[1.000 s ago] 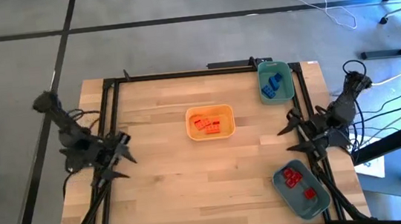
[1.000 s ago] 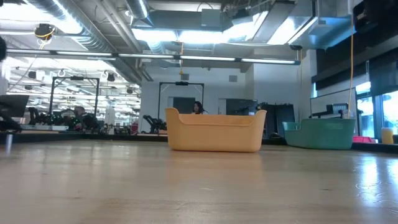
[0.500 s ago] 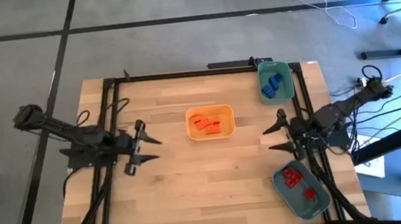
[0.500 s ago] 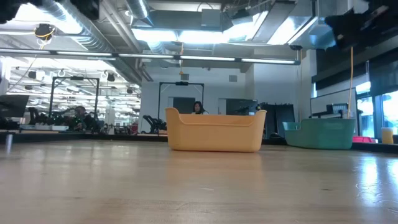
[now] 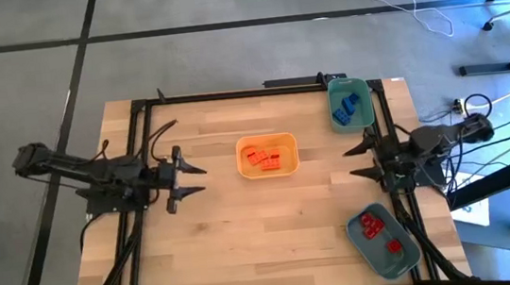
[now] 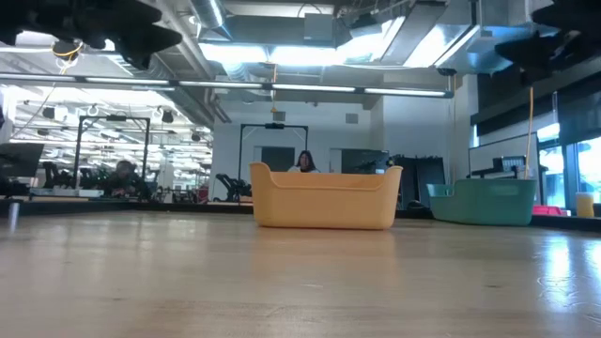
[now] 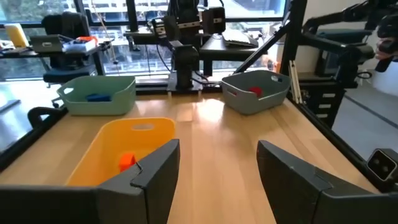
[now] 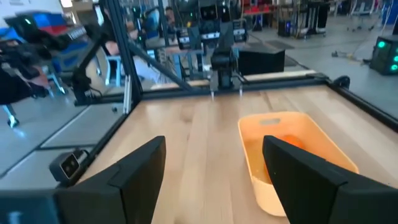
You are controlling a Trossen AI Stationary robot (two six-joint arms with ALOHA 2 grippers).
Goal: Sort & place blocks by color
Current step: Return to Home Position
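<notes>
Left pincer point(image 5: 186, 180) partly open, empty, over counter point(image 5: 246, 238) left. Right pincer point(image 5: 357, 160) likewise, right. Orange blocks point(image 5: 264, 158) in tray point(image 5: 242, 159); blue blocks point(image 5: 346, 106) far-right bin point(image 5: 347, 81); red blocks point(image 5: 374, 227) near-right bin point(image 5: 402, 260).

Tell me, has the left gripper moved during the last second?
Yes. The left gripper has swung toward the yellow bin, now pointing at it.

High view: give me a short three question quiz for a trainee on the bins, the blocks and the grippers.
1. True or false: the blue blocks lie in the teal bin.
2. The blocks in the gray bin are: A orange, B red, C blue.
3. Fill in: the left gripper and the right gripper are both ___, holding nothing.
Key: 1 true; 2 B; 3 open.
</notes>
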